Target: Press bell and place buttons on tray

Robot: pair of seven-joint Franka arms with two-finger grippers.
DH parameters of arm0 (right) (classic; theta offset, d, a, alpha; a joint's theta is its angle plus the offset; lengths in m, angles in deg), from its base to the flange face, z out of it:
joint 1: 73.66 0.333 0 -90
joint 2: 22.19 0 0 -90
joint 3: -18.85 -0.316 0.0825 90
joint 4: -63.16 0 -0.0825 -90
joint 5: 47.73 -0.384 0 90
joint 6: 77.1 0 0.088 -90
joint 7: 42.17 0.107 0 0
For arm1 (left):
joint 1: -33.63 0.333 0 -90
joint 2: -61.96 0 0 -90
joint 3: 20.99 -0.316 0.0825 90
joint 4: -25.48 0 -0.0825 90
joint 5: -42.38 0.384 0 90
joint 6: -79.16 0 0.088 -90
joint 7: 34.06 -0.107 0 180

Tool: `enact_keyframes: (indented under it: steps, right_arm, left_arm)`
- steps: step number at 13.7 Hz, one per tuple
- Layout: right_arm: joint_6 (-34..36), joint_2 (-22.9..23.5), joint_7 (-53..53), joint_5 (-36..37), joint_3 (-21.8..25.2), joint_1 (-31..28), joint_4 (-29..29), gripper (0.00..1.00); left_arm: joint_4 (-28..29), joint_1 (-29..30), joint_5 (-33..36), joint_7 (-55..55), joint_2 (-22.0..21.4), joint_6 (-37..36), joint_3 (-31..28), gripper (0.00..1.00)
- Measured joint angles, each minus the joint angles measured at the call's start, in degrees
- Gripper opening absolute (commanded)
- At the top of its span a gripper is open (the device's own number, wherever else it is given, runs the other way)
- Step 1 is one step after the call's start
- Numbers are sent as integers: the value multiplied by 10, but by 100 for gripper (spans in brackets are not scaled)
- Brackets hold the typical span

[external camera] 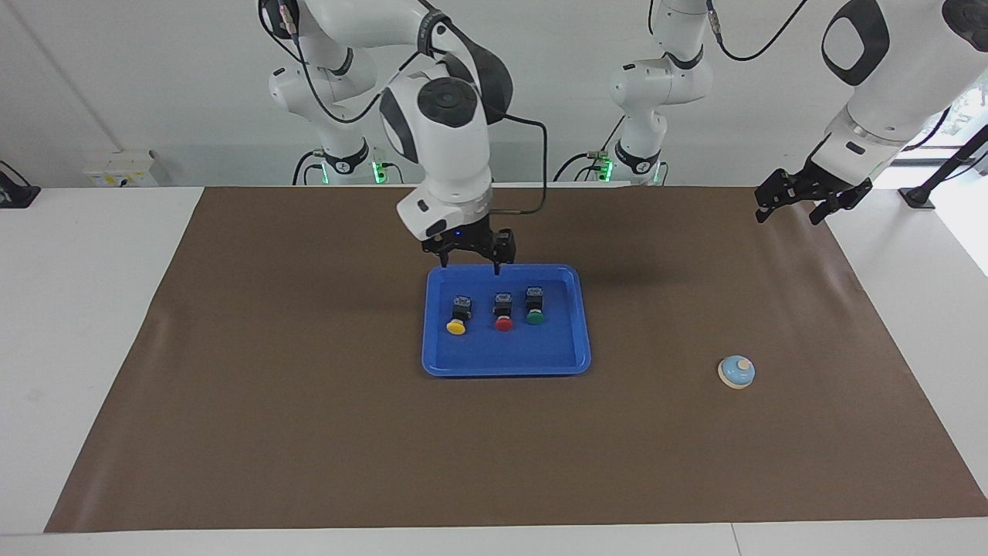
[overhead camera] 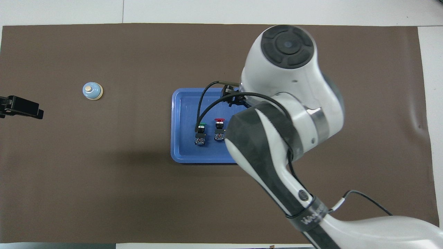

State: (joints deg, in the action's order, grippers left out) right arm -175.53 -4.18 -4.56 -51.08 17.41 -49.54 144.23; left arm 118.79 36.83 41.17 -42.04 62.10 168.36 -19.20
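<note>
1. In the facing view the blue tray [external camera: 505, 363] sits at the centre of the frame on the brown mat [external camera: 309, 425], with all three buttons lying in a row inside it: the yellow button [external camera: 458, 317], the red button [external camera: 503, 313] and the green button [external camera: 534, 306].
2. The overhead view shows only the green button [overhead camera: 200, 133] and the red button [overhead camera: 219, 130]; the right arm's white wrist covers the part of the tray [overhead camera: 180, 138] where the yellow one lies.
3. The right gripper [external camera: 469, 256] hangs just above the tray's upper rim in the facing view, its fingers spread apart and holding nothing. From overhead only a dark sliver of it [overhead camera: 233, 98] shows beneath the wrist, so the spread cannot be read there.
4. The left gripper [external camera: 799, 202] hangs at the upper right of the facing view, over the mat's corner, fingers spread and empty; the arm waits. Overhead it is a dark bar at the left edge [overhead camera: 20, 107].
5. The bell [external camera: 736, 371] stands alone on the mat at the right of the facing view, and at the upper left overhead [overhead camera: 92, 91], well apart from the tray.
</note>
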Motion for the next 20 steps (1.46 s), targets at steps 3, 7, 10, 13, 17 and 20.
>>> enact_keyframes:
  steps: [3,7,10,13,17,20]
  right_arm:
    - [41,-26,-122,4,1,-71,1,100]
    - [82,-56,-280,7,3,-163,2,100]
    - [109,-86,-340,21,3,-198,6,100]
    - [123,-140,-347,29,3,-209,45,100]
    - [124,-195,-347,30,2,-217,106,100]
    - [121,-197,-347,30,2,-223,120,100]
  left_arm:
    - [0,-1,0,0,0,0,6,100]
    - [0,-1,0,15,0,5,5,100]
    - [-1,0,0,38,0,12,3,100]
    - [-1,0,0,42,0,13,2,100]
    - [-1,2,0,45,0,39,-3,0]
    - [4,3,0,46,14,82,-4,0]
